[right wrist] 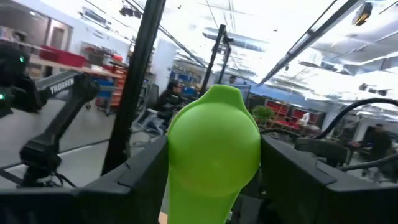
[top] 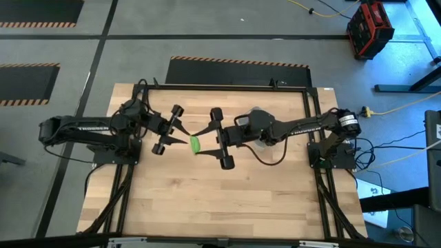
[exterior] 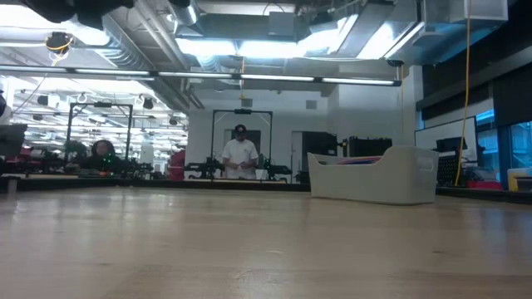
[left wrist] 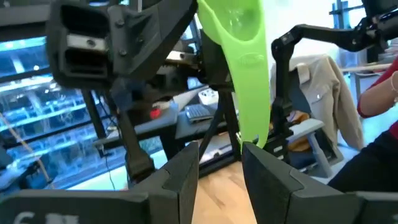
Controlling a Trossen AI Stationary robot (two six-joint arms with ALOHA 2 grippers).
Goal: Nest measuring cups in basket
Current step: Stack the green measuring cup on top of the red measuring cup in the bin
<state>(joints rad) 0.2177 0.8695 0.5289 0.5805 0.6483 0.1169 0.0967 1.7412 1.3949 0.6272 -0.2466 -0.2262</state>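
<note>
The green measuring cup [top: 196,144] is held up over the middle of the wooden bench [top: 207,207], between the two arms, and both grippers meet at it. In the left wrist view the cup's flat handle [left wrist: 252,93] runs down to the left gripper [left wrist: 220,163], whose dark fingers [left wrist: 186,171] stand a little apart with the handle's tip touching the inner edge of one of them; whether they actually pinch it I cannot tell. In the right wrist view the cup's round bowl [right wrist: 214,146] fills the space between the fingers [right wrist: 146,180] of the right gripper [right wrist: 214,177], which are spread wide and sit against the bowl on either side, so this gripper has hold of the cup. From above, the left gripper [top: 173,131] is just to the left of the cup and the right gripper [top: 215,140] just to its right. Beyond the cup, toward the right arm's base, stands the pale basket [exterior: 372,176], well apart from the cup, with a strip of purple and red [exterior: 359,159] showing above its dipped rim. Far behind the bench a person [exterior: 241,158] stands in the room.
</note>
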